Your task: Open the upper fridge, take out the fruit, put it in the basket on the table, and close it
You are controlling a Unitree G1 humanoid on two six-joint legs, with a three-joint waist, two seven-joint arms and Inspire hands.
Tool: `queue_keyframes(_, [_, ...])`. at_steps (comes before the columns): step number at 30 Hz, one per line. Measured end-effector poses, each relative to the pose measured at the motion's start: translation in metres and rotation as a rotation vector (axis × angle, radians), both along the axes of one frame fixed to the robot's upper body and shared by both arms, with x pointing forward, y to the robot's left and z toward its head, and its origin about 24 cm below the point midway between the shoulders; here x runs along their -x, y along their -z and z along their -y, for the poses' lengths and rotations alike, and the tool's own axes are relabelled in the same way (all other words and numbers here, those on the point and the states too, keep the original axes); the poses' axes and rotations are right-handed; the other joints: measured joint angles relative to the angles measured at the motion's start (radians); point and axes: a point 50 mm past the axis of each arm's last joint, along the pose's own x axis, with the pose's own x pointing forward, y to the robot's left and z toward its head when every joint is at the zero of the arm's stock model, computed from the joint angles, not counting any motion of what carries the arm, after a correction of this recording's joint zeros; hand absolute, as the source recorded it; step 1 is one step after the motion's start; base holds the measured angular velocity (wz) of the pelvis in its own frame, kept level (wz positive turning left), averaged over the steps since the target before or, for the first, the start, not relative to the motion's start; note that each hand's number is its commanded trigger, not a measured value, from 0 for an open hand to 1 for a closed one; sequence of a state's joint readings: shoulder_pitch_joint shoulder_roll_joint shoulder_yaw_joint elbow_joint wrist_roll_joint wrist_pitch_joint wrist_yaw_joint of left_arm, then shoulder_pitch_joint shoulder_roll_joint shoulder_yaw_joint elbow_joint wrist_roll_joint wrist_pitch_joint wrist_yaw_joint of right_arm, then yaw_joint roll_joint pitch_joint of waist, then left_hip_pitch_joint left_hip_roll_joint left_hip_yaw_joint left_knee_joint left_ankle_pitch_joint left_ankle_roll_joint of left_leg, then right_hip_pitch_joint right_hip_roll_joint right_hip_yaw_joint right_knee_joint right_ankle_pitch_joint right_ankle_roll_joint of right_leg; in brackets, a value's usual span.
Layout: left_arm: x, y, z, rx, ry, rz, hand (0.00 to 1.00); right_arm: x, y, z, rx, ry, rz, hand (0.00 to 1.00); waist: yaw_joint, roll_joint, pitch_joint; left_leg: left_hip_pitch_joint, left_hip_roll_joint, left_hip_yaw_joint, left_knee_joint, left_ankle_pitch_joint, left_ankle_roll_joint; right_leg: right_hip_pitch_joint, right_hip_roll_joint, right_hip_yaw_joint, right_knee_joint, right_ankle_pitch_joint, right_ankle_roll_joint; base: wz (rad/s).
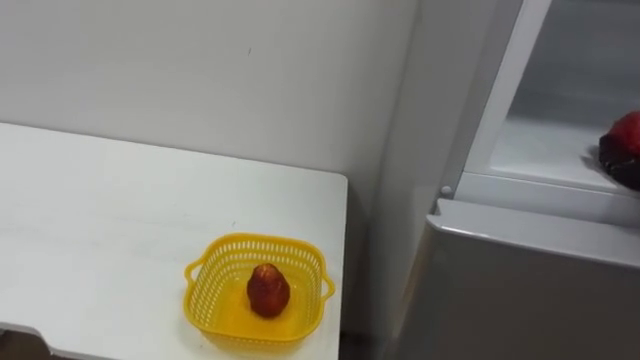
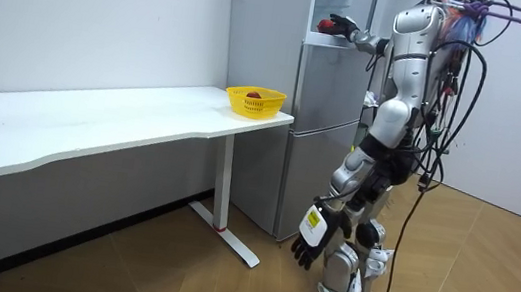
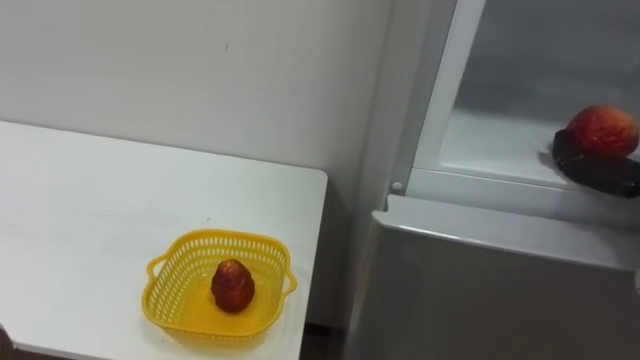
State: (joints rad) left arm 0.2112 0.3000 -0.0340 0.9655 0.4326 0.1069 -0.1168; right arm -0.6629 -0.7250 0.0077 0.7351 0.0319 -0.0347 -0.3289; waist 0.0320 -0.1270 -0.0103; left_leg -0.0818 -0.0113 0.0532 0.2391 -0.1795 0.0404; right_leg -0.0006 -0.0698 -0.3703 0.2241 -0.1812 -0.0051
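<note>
White wall [image 3: 200,60] ran behind a white table [image 3: 80,200] that stood just beside the fridge [image 3: 480,290]. I stood facing the fridge. Its upper compartment [image 3: 510,135] was open above the shut lower door.

My right hand [image 3: 597,168] was stretched into that compartment at the front of the shelf. The fingers were curled up under a round red fruit [image 3: 603,130], cupping it from beneath. The fruit sat in my hand just inside the fridge's opening. I could not tell whether the hand lay on the shelf or hung just above it.

A yellow basket [image 3: 220,238] stood on the table corner nearest the fridge. A darker red fruit [image 3: 232,285] lay in the middle of its floor, well apart from the one I held.

My left hand [image 2: 308,245] hung low by my thigh on the side away from the fridge. Its fingers were loose, pointing down and holding nothing.
</note>
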Motion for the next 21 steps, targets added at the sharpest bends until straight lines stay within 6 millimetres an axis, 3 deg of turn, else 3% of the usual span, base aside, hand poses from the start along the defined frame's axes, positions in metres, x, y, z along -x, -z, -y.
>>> queue_keyframes(7, [0.007, -0.001, -0.004, -0.005, -0.034, -0.010, 0.00, -0.003, -0.009, 0.001, -0.015, -0.066, -0.036, 0.00, 0.007, 0.003, 0.0026, 0.009, 0.004, 0.018, -0.003, 0.000, 0.000, -0.002, 0.002, 0.011, 0.000, 0.001, -0.001, -0.05])
queue_keyframes(21, [0.017, -0.001, -0.007, 0.006, -0.072, -0.027, 0.00, -0.002, -0.011, 0.005, -0.034, -0.117, -0.080, 0.00, 0.004, -0.010, 0.0102, 0.008, 0.006, 0.017, -0.005, 0.000, -0.001, 0.003, 0.002, 0.010, -0.002, 0.001, -0.002, 0.00])
